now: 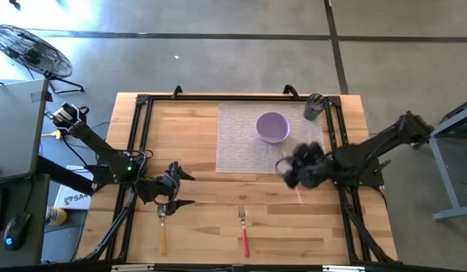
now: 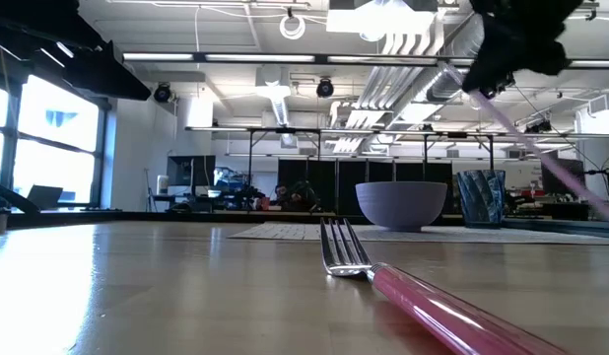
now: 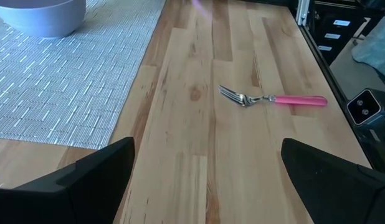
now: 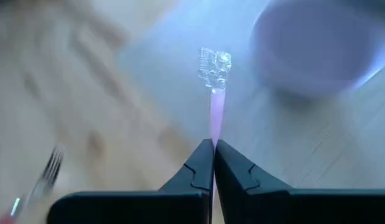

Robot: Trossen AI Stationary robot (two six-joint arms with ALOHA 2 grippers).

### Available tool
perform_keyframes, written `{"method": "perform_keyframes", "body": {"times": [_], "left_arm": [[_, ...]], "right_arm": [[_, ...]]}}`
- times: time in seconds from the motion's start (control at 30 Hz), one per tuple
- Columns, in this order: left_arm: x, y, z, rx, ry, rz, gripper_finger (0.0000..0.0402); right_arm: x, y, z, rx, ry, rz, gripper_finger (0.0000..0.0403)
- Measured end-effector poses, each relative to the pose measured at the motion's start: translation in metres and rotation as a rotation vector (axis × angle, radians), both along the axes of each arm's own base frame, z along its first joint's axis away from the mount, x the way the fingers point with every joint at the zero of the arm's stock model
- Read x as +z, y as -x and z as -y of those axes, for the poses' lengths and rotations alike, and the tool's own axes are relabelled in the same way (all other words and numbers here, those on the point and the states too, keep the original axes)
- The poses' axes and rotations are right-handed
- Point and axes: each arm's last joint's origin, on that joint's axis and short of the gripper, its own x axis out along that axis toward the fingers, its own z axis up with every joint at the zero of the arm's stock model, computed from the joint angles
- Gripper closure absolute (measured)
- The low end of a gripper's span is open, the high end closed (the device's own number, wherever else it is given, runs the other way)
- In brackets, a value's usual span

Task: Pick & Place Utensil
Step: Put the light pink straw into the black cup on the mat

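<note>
Here, on your left, the left gripper [image 1: 175,189] hovers with its fingers spread wide and holding nothing, well above the head of an orange-handled utensil [image 1: 163,233] near the table's front edge. If you lower it carelessly, a finger may hit the handle and push it off the wooden table [image 1: 196,143].

In the middle lies the pink-handled fork [image 3: 273,99], flat on the wood, tines toward the woven placemat [image 1: 241,143].

On the right, the right gripper [image 4: 213,149] is closed tightly on the thin pink handle of a utensil [image 4: 214,68] with a clear, shiny head, lifted off the table just beside the lilac bowl [image 1: 273,127]. I judge the grip is partway along the handle, so the utensil may swing or slip, or strike the bowl's rim.
</note>
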Motion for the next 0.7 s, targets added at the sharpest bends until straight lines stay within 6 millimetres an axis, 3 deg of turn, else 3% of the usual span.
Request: {"method": "perform_keyframes", "body": {"times": [0.2,0.43,0.7], "left_arm": [[0.0,0.0,0.0,0.0,0.0,0.0,0.0003],[0.0,0.0,0.0,0.001,0.0,0.0,0.0003],[0.0,0.0,0.0,0.0,0.0,0.0,0.0003]], "right_arm": [[0.041,0.03,0.035,-0.205,0.32,0.216,0.0397],[0.075,0.063,0.06,-0.582,0.688,0.325,0.0399],[0.086,0.084,0.095,-0.875,0.768,0.241,0.0401]]}}
